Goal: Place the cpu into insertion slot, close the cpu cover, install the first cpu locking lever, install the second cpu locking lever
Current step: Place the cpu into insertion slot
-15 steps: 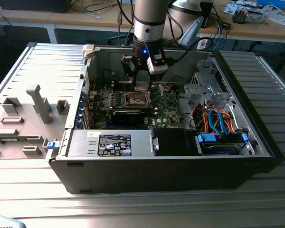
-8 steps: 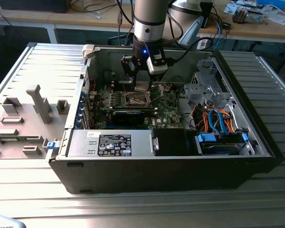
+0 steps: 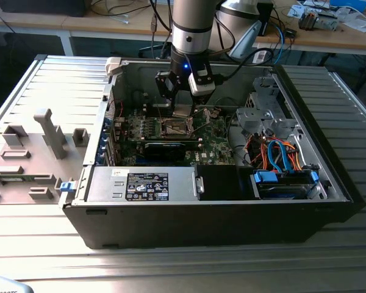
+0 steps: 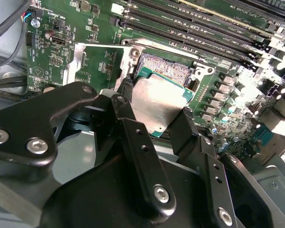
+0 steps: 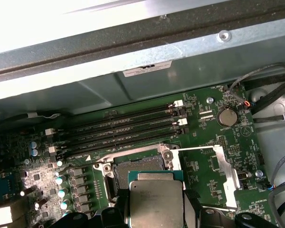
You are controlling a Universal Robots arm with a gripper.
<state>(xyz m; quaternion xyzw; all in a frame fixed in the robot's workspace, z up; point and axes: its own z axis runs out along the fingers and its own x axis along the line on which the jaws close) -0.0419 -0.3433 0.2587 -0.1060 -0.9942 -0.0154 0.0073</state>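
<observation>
Watch the cpu [image 4: 157, 102] in the second wrist view: its near edge is tucked behind the black fingers [image 4: 137, 142]. It covers most of the insertion slot [image 4: 165, 71], leaving a far strip of contacts. One end of the cpu cover [image 4: 76, 61] disappears behind them too. In the first wrist view the picture's edge cuts the cpu off. In the exterior view cpu and slot are small but can be made out.

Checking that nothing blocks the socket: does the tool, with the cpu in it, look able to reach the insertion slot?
Probably yes. The tool grips the cpu close over the insertion slot, and the cpu cover is swung open to one side, leaving the slot uncovered.
</observation>
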